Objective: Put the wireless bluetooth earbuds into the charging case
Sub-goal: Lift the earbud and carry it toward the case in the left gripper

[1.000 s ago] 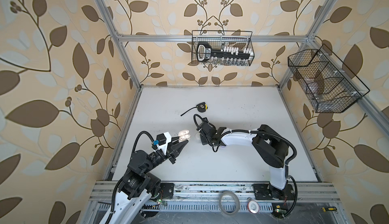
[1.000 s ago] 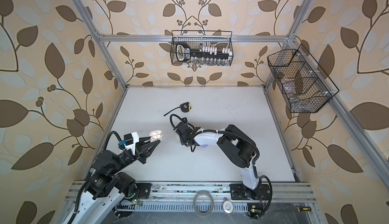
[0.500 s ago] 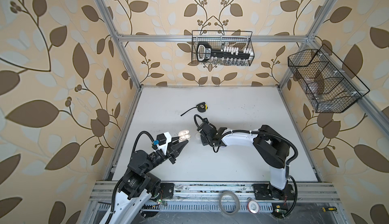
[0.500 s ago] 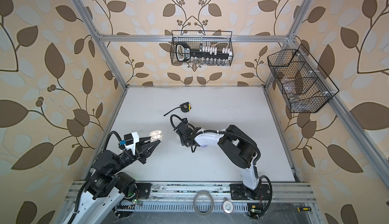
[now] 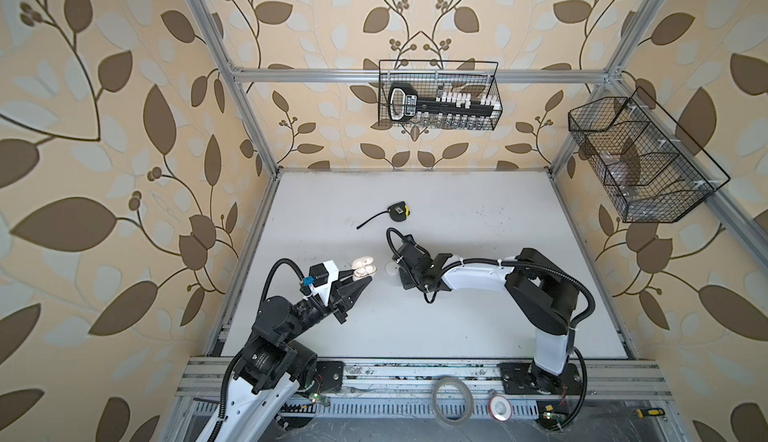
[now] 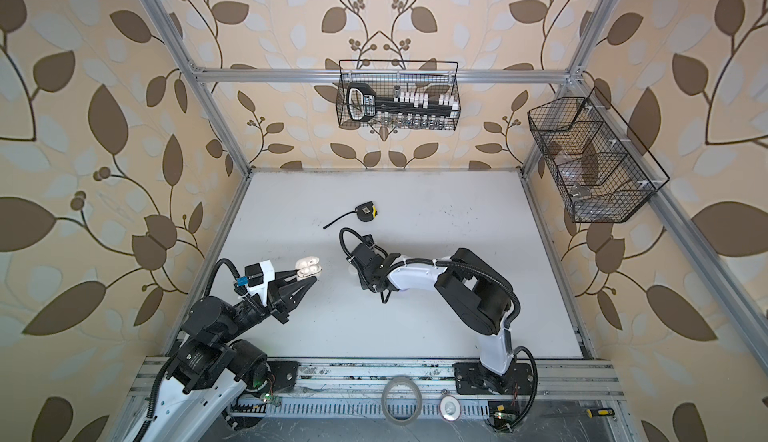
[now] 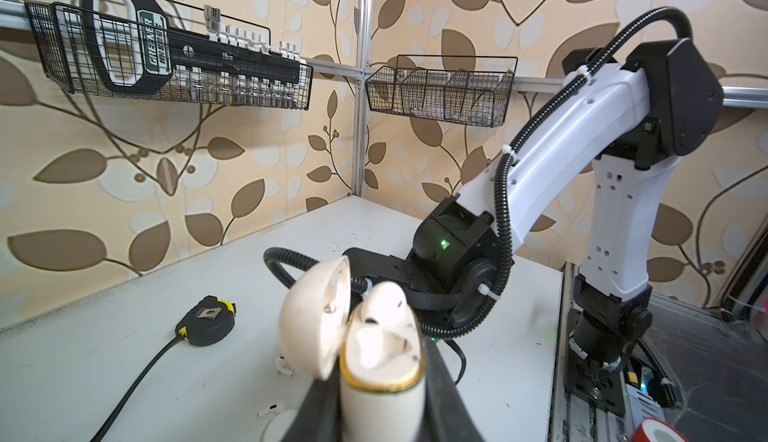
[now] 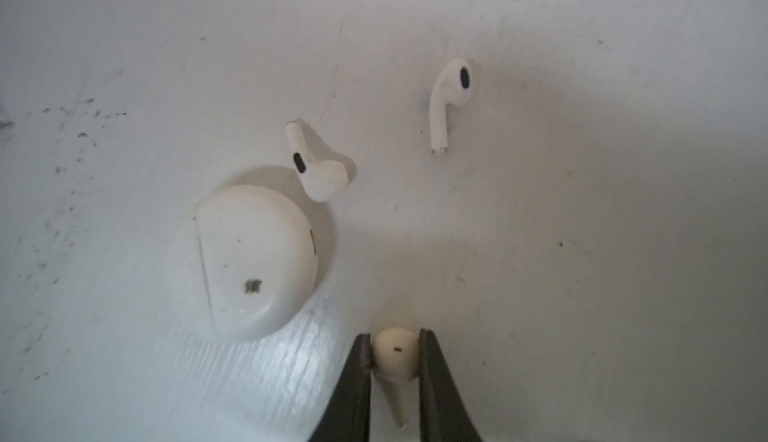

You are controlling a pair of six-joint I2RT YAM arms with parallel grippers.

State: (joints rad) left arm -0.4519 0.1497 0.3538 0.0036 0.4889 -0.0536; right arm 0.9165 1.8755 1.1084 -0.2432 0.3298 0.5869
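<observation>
Left pincer grips the open charging case; right pincer clamps what seems a cream earbud.

Beige wallpaper everywhere, big brown and pale leaves on dark vines. White tabletop, flecked with dark specks. There's the tape measure: black, yellow trim. The charging case is cream, gold band round the rim. A cream earbud, tiny black dash on it, and black fingers. The closed case is white, one dark smudge.
</observation>
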